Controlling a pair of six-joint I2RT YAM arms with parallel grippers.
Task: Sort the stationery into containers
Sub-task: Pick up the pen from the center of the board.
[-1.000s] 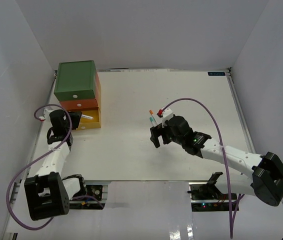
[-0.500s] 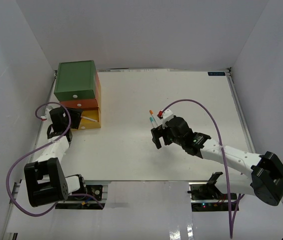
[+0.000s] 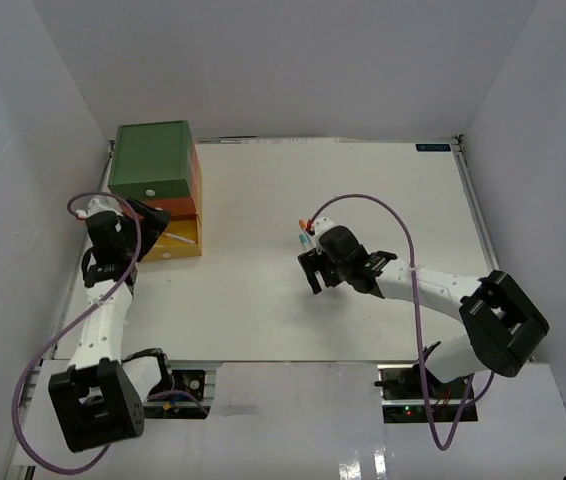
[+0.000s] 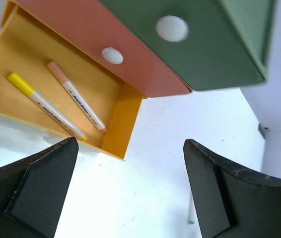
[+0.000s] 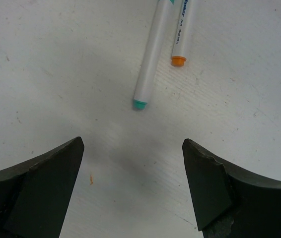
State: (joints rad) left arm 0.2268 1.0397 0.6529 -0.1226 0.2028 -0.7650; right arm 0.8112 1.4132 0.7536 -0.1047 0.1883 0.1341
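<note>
The containers stand stacked at the back left: a green box on top, an orange-red one in the middle, and a yellow drawer pulled out at the bottom. In the left wrist view the yellow drawer holds a yellow-capped pen and a pink-capped pen. My left gripper is open just in front of it, holding nothing. A green-capped pen and an orange-capped pen lie side by side on the table. My right gripper is open just short of them, with nothing between its fingers.
White knobs sit on the green box and the orange-red box, both shut. White walls enclose the table on three sides. The two loose pens lie near mid-table, just beyond my right gripper.
My left gripper has opened and stayed just in front of the yellow drawer. My right gripper has moved down, closer to the two pens.
</note>
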